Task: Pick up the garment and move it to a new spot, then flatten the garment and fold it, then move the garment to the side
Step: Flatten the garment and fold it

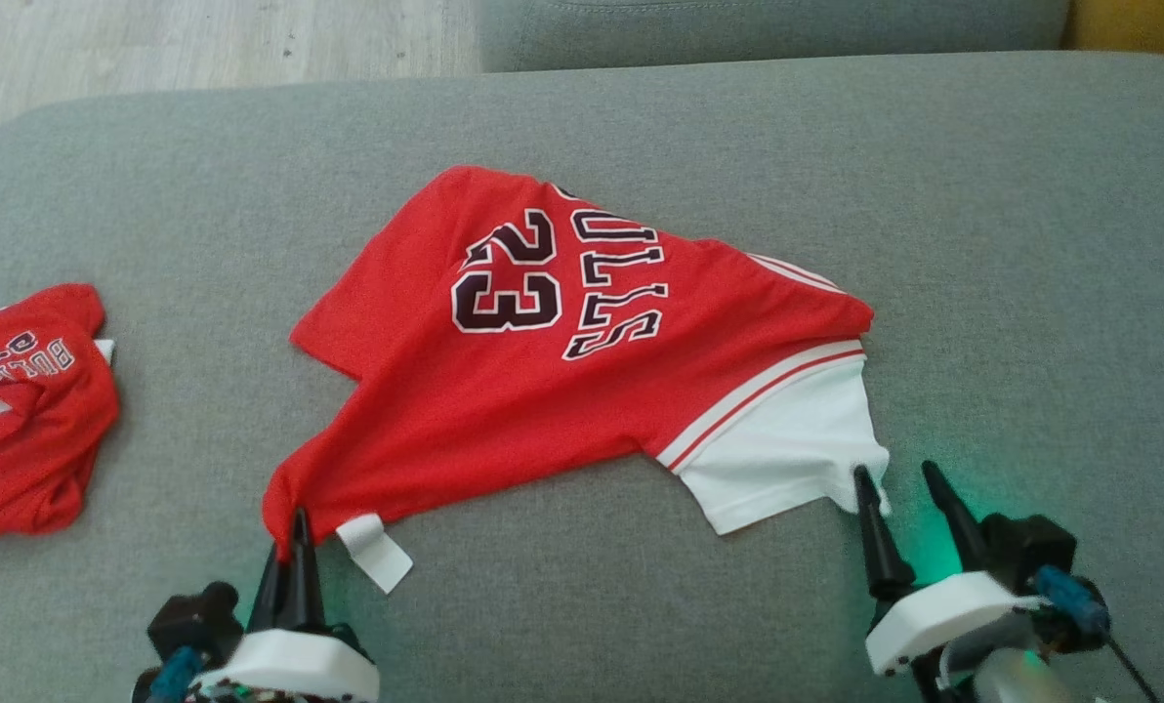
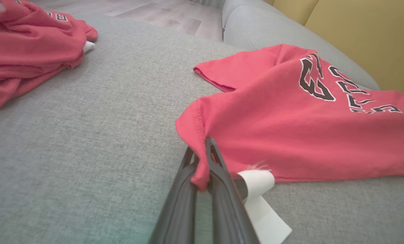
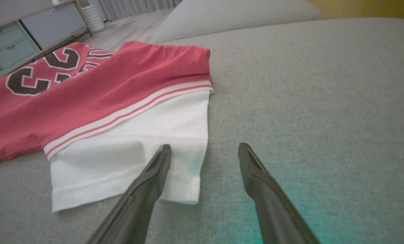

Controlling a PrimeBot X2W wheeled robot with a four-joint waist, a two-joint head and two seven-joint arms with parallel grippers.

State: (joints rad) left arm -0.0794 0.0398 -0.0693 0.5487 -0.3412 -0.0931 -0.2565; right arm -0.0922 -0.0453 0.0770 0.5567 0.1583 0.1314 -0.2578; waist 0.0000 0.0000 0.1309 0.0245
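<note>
Holding the red garment [image 1: 543, 391] by one bunched corner, pinched tight between the closed fingers of the left gripper [image 1: 294, 522], toward the near-left of the grey cushion [image 1: 1031, 244], with a white label [image 1: 377, 552] dangling there. Lying otherwise across the cushion's middle, rumpled, not yet flat. Poised at the cushion's near-right with the right gripper [image 1: 894, 471], fingers wide apart and gripping nothing, one tip over the white sleeve [image 1: 777, 449] hem, the other over bare cushion. Looks light, thin and limp: likely to sag and wrinkle rather than hold shape. Best taken at hems and corners, where stitched edges give purchase. Probably wants the sleeve hem pinched, then both corners tensioned evenly. Worth keeping clear of the second red garment [image 1: 25, 420] at the cushion's left edge.
</note>
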